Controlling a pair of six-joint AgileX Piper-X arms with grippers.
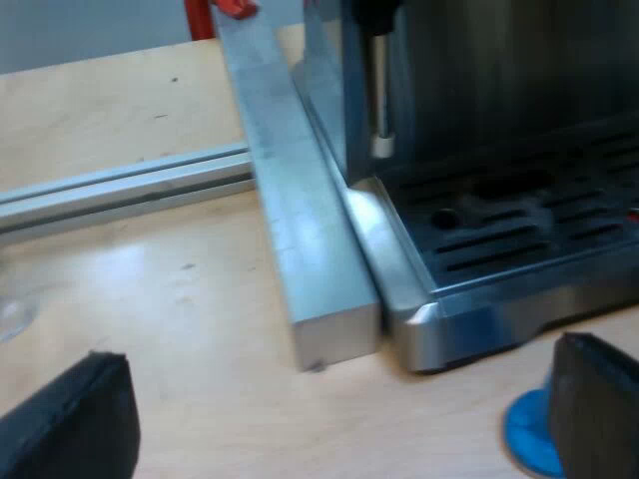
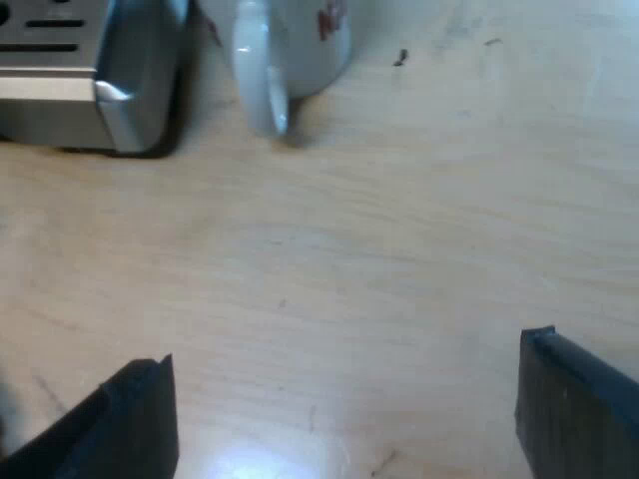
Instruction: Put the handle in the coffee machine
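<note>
Fingers (image 1: pixel 70 424) of the left tool (image 1: pixel 339 364) stand wide apart, at or near full spread, and grip nothing; neither finger touches anything that I can see. The tool hangs low over the wooden surface (image 1: pixel 180 299), facing a front corner of the machine (image 1: pixel 469 70). The machine's slotted tray (image 1: pixel 519 235) lies just beyond the tool, and a thin steam wand (image 1: pixel 380 90) hangs upright above the tray's side edge. A metal bar (image 1: pixel 300 220) lies flat on the surface, pressed along the machine's side, its cut end about level with the tray's front. A second rail (image 1: pixel 120 190) lies across the surface and meets the bar at a right angle. A blue tamper (image 1: pixel 527 434) stands on the surface just in front of the tray, close beside one finger and partly hidden by it; whether they touch I cannot tell. A small red spot (image 1: pixel 633 214) shows on the tray at the edge of my view, too little to tell whether it is the handle's red end. A red part (image 1: pixel 235 8) sits at the bar's far end; I cannot tell what it is.

The right tool (image 2: pixel 347 349) is likewise spread wide, its fingers (image 2: pixel 574 409) holding nothing, over the wooden surface. Well beyond it, a white mug (image 2: pixel 300 40) with red lettering stands just beside a corner of the machine's tray, its ear turned toward the tool.
</note>
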